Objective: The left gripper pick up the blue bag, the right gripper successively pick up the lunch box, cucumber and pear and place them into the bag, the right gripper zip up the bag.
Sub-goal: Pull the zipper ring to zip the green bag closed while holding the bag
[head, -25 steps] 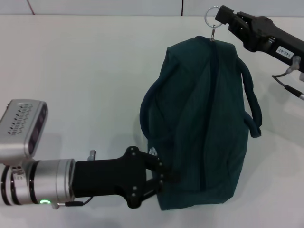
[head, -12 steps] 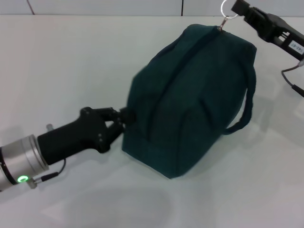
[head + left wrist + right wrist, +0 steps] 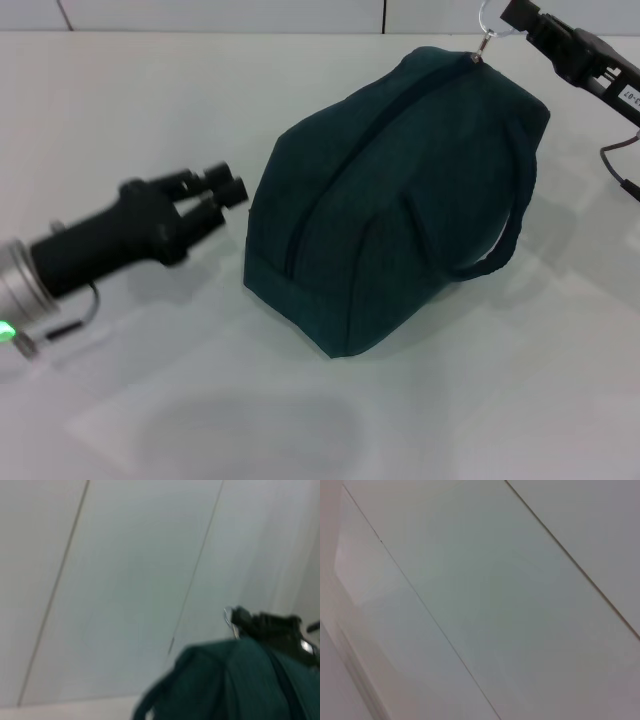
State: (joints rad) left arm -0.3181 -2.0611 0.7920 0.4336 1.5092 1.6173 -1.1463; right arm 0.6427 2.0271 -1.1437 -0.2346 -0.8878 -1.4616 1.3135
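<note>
The blue bag (image 3: 400,190) lies on the white table (image 3: 150,100) with its zipper shut along the top. One loop handle (image 3: 500,250) hangs off its right side. My right gripper (image 3: 508,16) is at the bag's far right end, shut on the metal ring pull (image 3: 487,22). My left gripper (image 3: 222,186) is open and empty, a short way left of the bag and apart from it. The left wrist view shows the bag (image 3: 235,680) and the right gripper (image 3: 265,625) on the ring. The lunch box, cucumber and pear are out of view.
The table's far edge meets a pale wall with seams (image 3: 385,15). A cable (image 3: 620,170) hangs from the right arm beside the bag. The right wrist view shows only pale panels (image 3: 480,600).
My left gripper has let go of the bag's near corner and drawn back to the left. The bag has swung round and settled. My right gripper has pulled the ring farther to the right.
</note>
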